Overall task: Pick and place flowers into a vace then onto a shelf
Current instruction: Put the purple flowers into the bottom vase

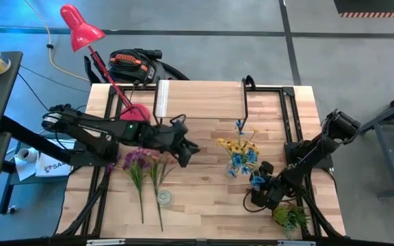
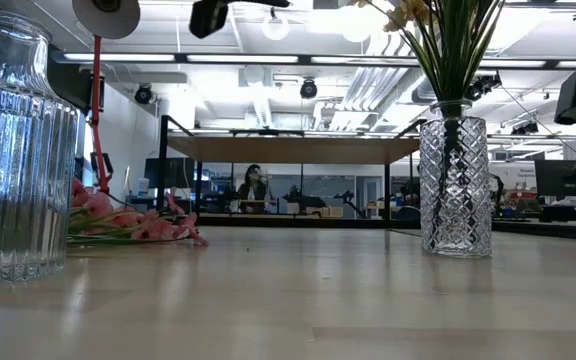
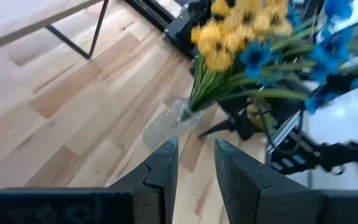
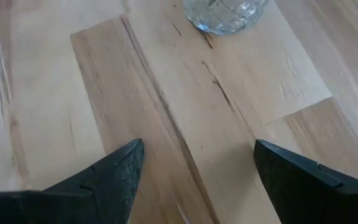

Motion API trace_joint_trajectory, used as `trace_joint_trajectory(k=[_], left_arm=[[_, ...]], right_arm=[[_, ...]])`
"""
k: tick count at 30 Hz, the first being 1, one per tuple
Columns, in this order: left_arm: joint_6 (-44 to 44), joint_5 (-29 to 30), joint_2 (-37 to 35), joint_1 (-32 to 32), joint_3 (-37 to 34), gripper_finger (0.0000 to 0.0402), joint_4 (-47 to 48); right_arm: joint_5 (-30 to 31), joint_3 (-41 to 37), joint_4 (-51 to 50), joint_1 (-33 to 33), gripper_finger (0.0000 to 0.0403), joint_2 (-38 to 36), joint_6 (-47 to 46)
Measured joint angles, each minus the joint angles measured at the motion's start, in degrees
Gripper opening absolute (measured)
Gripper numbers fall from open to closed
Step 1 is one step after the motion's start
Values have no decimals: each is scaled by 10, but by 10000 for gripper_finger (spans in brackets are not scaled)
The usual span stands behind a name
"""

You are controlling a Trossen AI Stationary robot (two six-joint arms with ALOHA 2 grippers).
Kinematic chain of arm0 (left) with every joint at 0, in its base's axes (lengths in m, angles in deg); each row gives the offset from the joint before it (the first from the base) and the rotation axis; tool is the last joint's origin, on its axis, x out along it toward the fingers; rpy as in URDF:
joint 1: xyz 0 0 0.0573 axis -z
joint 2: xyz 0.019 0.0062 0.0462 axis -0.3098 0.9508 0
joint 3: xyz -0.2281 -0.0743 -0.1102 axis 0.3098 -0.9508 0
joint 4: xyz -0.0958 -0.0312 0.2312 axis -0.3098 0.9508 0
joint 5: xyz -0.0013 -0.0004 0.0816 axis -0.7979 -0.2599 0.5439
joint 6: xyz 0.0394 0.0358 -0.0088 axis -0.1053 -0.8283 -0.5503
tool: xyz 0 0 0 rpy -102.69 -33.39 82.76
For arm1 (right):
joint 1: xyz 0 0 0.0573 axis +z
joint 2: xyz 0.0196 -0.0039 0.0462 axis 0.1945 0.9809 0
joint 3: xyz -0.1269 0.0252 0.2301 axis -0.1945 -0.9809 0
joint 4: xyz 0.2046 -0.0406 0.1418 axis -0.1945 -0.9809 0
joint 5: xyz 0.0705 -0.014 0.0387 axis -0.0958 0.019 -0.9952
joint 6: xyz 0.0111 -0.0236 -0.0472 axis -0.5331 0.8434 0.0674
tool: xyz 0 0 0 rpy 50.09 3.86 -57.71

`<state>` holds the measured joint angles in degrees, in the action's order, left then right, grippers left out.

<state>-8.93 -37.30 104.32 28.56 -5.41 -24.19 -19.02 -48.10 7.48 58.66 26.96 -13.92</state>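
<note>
A yellow sprig [image 1: 237,145] and a blue sprig [image 1: 246,158] stand in a diamond-cut glass vase [image 2: 455,190] at the table's middle right. The purple sprig [image 1: 136,162] and the pink sprig [image 1: 160,169] lie flat on the table to its left. An empty ribbed glass vase [image 1: 163,197] stands near the front edge. My left gripper [image 1: 190,152] hovers just right of the lying blooms, narrowly open and empty [image 3: 196,165]. My right gripper [image 1: 260,183] is low beside the filled vase, wide open and empty [image 4: 197,168]. The shelf [image 1: 200,99] stands at the far edge.
A red desk lamp [image 1: 81,27] leans over the table's far left corner, its red base [image 1: 135,113] beside the left arm. A small green potted plant [image 1: 291,217] sits at the near right corner, close to my right arm. Bare tabletop [image 1: 204,198] lies between the two vases.
</note>
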Motion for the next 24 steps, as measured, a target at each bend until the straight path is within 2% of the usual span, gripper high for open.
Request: trace_joint_trajectory(k=[7,17,24], left_arm=[[82,-25,0,11,0,138,-17],[84,-3,0,26,0,138,-21],[84,-74,0,32,0,138,-16]], right_arm=[[25,-1,20,7,299,1,12],[34,-1,65,-2,299,1,-39],[33,-1,104,-2,299,1,-37]])
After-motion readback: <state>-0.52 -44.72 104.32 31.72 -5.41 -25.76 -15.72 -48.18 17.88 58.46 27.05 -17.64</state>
